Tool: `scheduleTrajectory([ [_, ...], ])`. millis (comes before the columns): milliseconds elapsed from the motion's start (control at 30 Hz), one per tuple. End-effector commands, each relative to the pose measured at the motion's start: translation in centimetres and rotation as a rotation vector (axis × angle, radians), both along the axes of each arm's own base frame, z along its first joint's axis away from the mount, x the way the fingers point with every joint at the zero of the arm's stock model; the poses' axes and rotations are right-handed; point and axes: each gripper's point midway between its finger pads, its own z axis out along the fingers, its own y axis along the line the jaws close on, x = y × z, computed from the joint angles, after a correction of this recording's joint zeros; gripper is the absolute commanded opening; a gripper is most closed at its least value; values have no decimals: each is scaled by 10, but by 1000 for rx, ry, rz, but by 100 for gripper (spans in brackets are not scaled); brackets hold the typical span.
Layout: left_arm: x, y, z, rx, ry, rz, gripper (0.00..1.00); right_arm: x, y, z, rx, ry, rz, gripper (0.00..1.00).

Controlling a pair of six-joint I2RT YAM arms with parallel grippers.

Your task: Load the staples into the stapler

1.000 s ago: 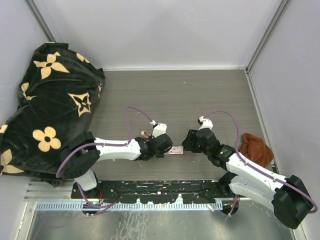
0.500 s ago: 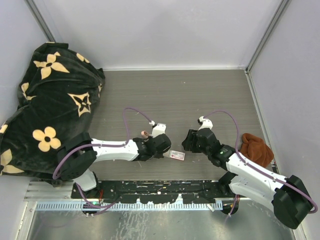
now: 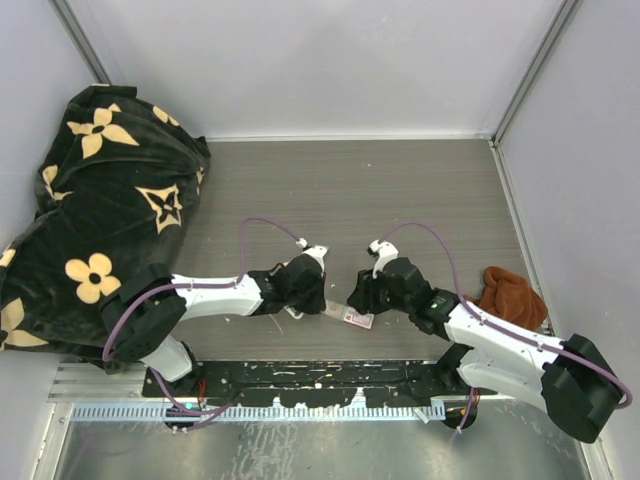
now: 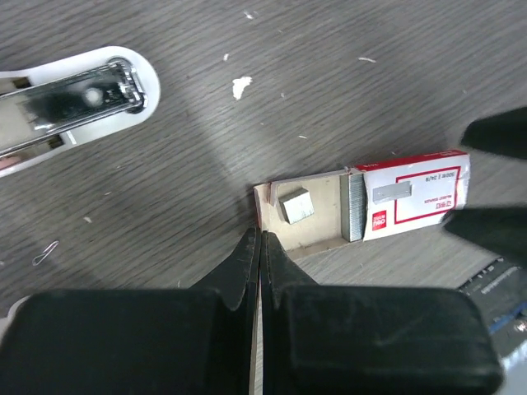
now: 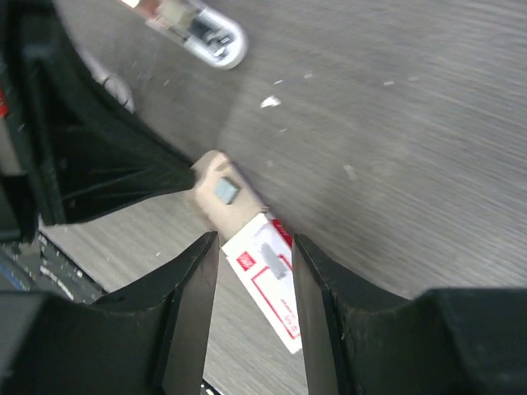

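Between right fingers (image 5: 191, 306) — nothing

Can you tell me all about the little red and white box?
The staple box lies flat on the grey table. Its white cardboard sleeve has a red label; the tan tray is slid halfway out, holding silvery staples. The left fingers, shut, touch the tray's end. The right fingers hover open above the sleeve.

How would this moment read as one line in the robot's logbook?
left gripper: shut on tan tray | right gripper: part open above box sleeve, empty | stapler: untouched
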Motion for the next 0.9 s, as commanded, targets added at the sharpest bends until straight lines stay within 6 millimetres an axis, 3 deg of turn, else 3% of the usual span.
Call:
scheduleTrajectory([
  [0, -6, -27, 21, -152, 17, -142, 0, -4, 35, 23, 33, -128, 148, 45],
  [167, -5, -35, 22, -188, 47, -193, 0, -10, 46, 15, -41, -164, 191, 42],
  [867, -9, -39, 16, -176, 75, -235, 0, -16, 49, -10, -109, -148, 238, 33],
])
